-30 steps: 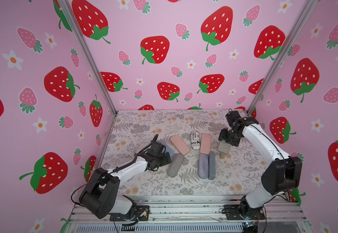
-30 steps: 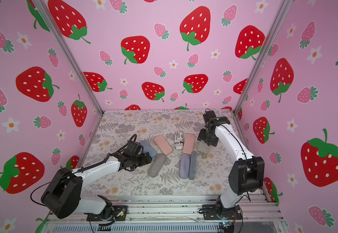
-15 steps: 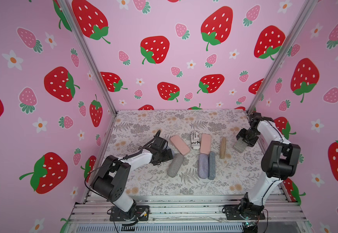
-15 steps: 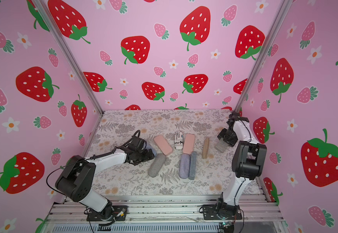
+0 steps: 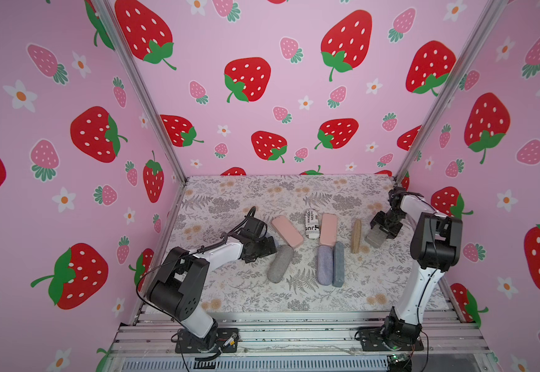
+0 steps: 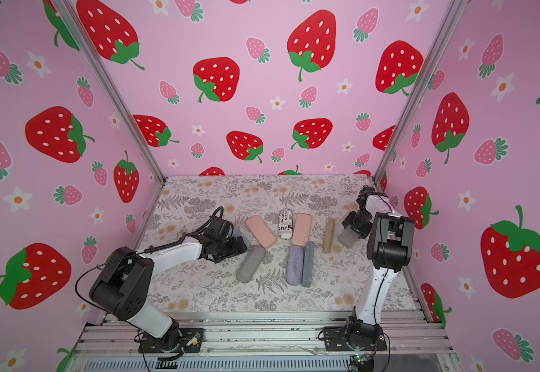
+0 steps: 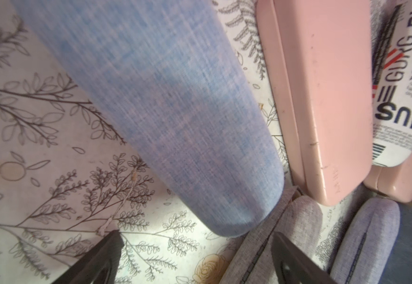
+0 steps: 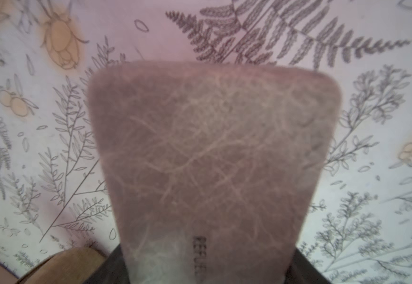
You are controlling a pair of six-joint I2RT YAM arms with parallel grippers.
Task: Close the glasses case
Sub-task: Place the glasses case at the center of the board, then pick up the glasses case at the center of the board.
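Right gripper [image 5: 379, 231] is clamped on the grey case [image 8: 212, 152], held long-end out over the surface [image 5: 230, 290], while left gripper [image 7: 196, 236] is spread wide at the blue case's [image 7: 163, 110] end.

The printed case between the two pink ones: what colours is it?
The rounded printed case is white with dark lettering and red stripes; left wrist view shows it best.

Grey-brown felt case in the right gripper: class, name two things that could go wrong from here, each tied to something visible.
1. The grey-brown felt case is gripped by the right gripper at one end, most of it jutting out; it may tilt or slip.
2. The open left gripper sits at the tip of the light blue fabric case, one finger over the grey fabric case; closing could catch both.
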